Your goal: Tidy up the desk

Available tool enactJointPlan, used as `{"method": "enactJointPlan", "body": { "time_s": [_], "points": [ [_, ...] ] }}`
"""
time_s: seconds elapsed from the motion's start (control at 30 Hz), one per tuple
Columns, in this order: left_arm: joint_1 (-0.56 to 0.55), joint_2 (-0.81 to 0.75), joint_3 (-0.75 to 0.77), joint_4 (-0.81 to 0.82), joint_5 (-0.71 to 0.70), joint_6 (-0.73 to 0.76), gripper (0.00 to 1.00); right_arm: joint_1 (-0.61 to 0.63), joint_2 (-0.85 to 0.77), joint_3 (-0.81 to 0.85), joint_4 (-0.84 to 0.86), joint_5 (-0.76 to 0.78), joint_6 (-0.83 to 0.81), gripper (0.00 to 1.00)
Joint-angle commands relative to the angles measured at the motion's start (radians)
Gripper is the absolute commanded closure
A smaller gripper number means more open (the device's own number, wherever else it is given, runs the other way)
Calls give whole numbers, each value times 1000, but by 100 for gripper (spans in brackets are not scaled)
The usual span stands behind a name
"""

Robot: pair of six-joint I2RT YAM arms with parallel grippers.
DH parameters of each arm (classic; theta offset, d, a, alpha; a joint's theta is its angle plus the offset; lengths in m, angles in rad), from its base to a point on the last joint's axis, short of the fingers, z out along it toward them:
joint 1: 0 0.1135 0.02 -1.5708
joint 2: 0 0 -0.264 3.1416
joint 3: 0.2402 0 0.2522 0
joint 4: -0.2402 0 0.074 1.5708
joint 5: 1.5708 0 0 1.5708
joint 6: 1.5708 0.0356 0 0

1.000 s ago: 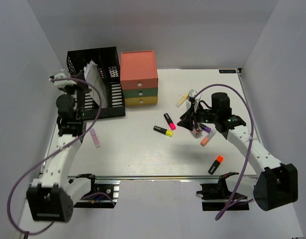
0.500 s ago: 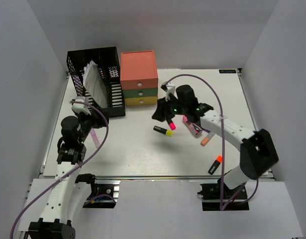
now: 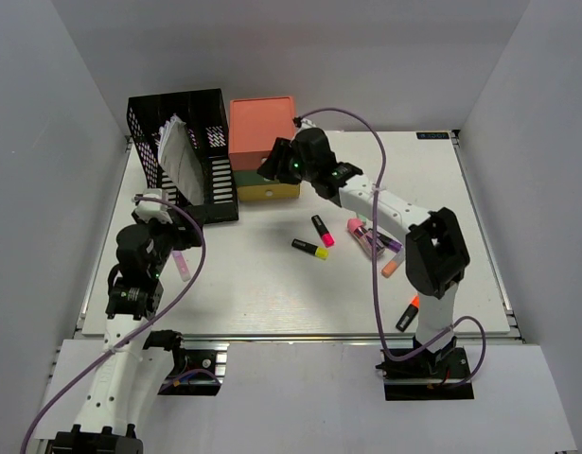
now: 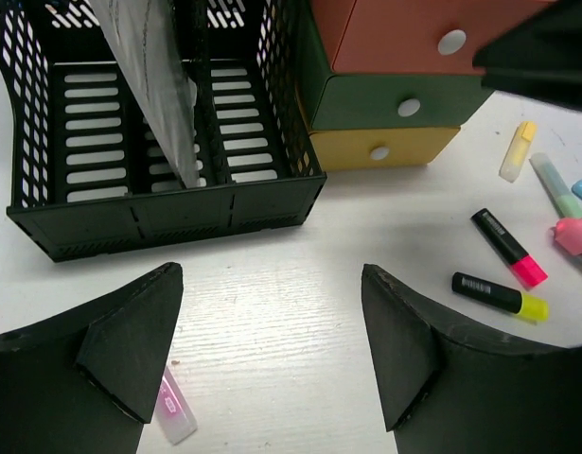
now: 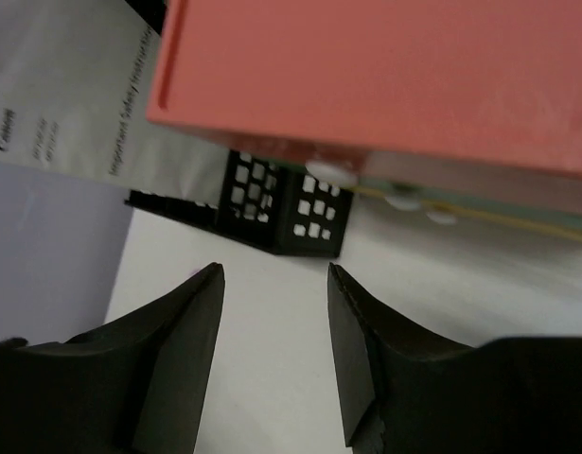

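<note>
The white desk (image 3: 253,293) carries scattered highlighters. My left gripper (image 3: 169,232) hovers over its left side in front of the black mesh rack (image 3: 182,156). It is open (image 4: 272,284) with only bare tabletop between the fingers. A pale pink highlighter (image 4: 172,411) lies just beside the left finger (image 4: 130,350). My right gripper (image 3: 272,167) reaches across to the front of the drawer unit (image 3: 260,132). It stands open (image 5: 274,274) and empty, just below the coral top drawer (image 5: 385,76).
Papers (image 3: 177,151) stand in the rack. Mid-desk lie a black-pink highlighter (image 3: 323,230), a black-yellow one (image 3: 309,249), a pink and purple cluster (image 3: 371,238), a pale orange one (image 3: 392,267) and a black-orange one (image 3: 411,312) near the front rail.
My left gripper drew back from the rack toward the near side and opened. My right arm swung from the right-hand highlighters across to the drawer unit, jaws slightly wider.
</note>
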Motion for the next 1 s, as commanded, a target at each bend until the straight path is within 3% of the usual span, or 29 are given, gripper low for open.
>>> {"method": "enactJointPlan", "body": {
  "time_s": [0.0, 0.27, 0.97],
  "points": [
    [-3, -10, 36, -23, -18, 8, 14, 5, 56, 115, 3, 44, 76, 47],
    [-3, -22, 33, -22, -28, 7, 13, 2, 100, 136, -18, 100, 141, 50],
    [-3, -31, 30, -20, -28, 5, 13, 2, 192, 230, 41, 209, 126, 50]
  ]
}}
